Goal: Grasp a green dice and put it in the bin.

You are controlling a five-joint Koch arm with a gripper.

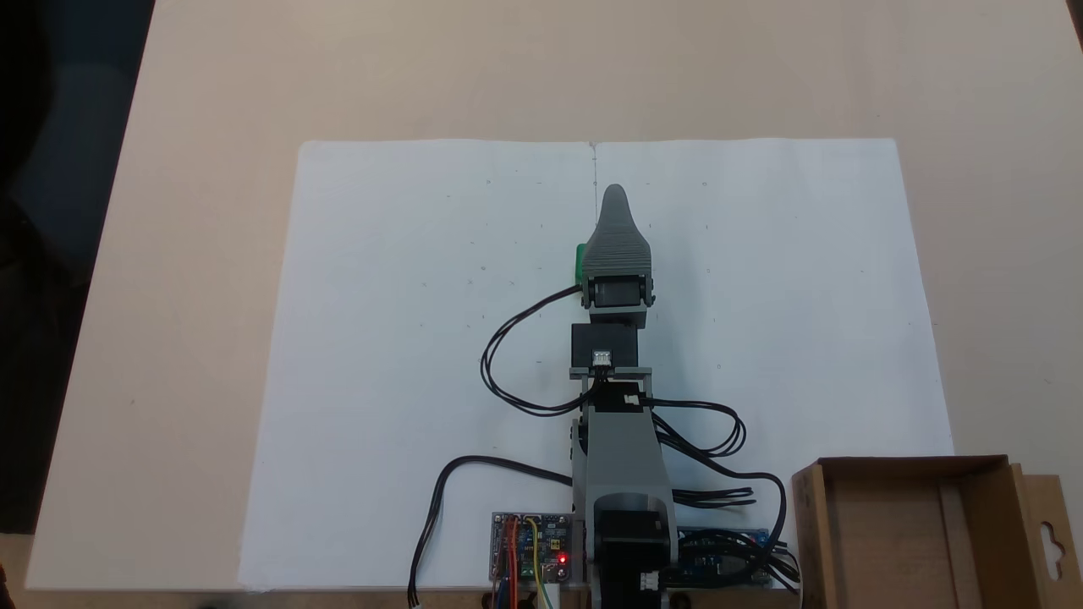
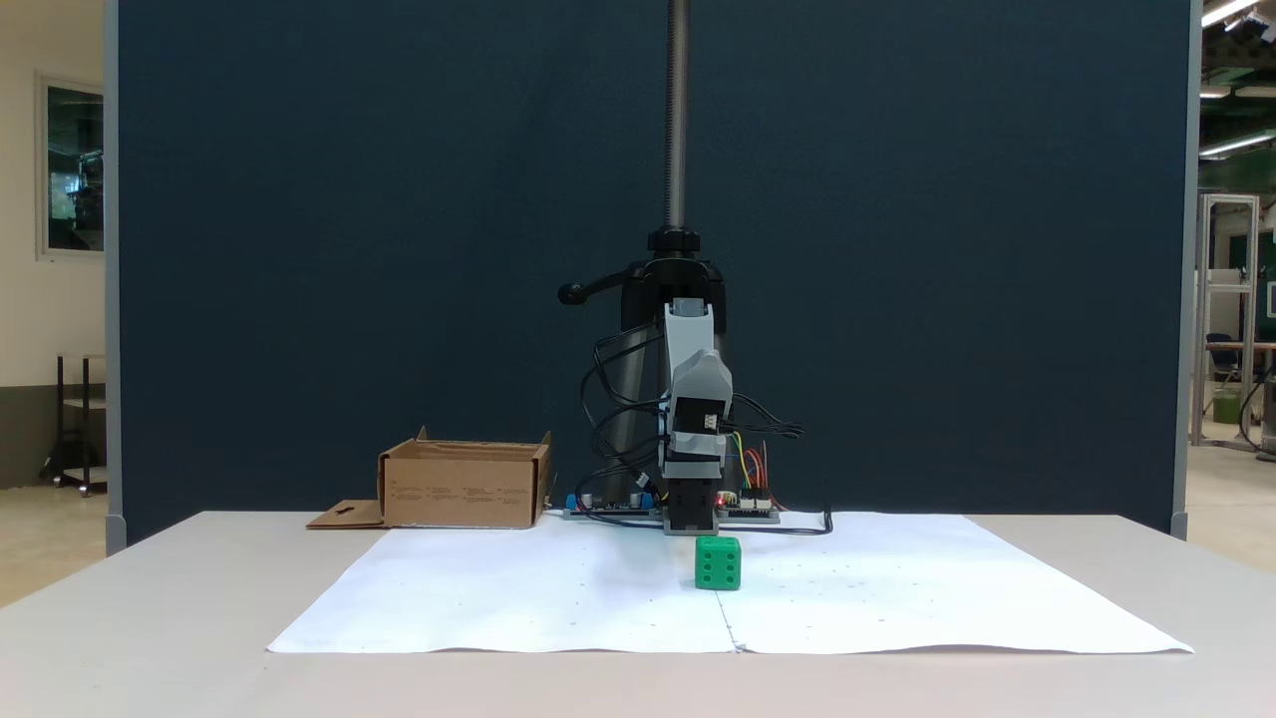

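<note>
Dice (image 2: pixel 718 562) sits flat on paper (image 2: pixel 558 598), apparently squared to its edges.

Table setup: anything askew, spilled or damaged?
Nothing stands out. The green dice sits flat on the white paper, the cardboard box stands upright at the paper's edge, its flap folded outward, and the arm's cables lie loose, not snagged.

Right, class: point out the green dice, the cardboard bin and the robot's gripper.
Green dice (image 2: pixel 718 563), a fixed view, on its front pipped face.
Bin (image 2: pixel 464 491), a fixed view, on its front wall.
Gripper (image 1: pixel 615 193), a fixed view from above, at its grey tip.
</note>
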